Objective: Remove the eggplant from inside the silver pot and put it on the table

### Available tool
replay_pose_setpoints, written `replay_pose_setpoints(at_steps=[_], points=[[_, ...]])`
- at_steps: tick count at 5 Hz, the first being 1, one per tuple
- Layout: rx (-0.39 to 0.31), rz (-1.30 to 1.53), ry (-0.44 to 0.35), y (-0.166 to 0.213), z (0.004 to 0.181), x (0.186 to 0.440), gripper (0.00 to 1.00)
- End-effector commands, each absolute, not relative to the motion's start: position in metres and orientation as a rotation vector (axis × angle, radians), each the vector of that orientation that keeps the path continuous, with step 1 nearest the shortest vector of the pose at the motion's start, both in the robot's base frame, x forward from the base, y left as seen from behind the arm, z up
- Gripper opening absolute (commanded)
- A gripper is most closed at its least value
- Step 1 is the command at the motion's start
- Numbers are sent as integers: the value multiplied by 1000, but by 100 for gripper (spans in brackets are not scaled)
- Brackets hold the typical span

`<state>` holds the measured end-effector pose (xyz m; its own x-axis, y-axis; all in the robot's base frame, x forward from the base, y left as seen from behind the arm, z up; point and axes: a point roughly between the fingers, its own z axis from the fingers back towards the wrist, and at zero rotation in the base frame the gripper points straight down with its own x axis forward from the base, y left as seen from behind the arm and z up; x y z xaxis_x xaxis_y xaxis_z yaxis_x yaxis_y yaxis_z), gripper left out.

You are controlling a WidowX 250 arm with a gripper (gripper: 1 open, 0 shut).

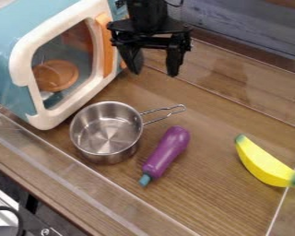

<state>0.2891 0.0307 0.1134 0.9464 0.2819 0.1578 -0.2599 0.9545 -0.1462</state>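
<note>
While the black gripper (154, 69) hangs above the far part of the wood-grain tabletop (221, 120), we find its fingers spread wide with nothing between them. We record the purple toy eggplant (166, 154) lying directly on the tabletop, outside the steel pot (106, 134) and just beside it, with its teal stem cap pointing toward the near edge. We note the pot upright, its interior bare, its wire handle extending toward the eggplant's side.

Black jaws (154, 68) wide apart, pointing downward, nothing between.
</note>
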Motion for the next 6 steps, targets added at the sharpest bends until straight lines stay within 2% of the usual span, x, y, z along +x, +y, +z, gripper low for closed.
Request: replay_pose_setpoints(at_steps=[1,2,4,6], points=[[-111,288,-238,25,124,295,100],[-109,223,-236,34,118,295,100],[-96,304,-254,50,134,302,100],[-98,194,-256,46,120,299,100]])
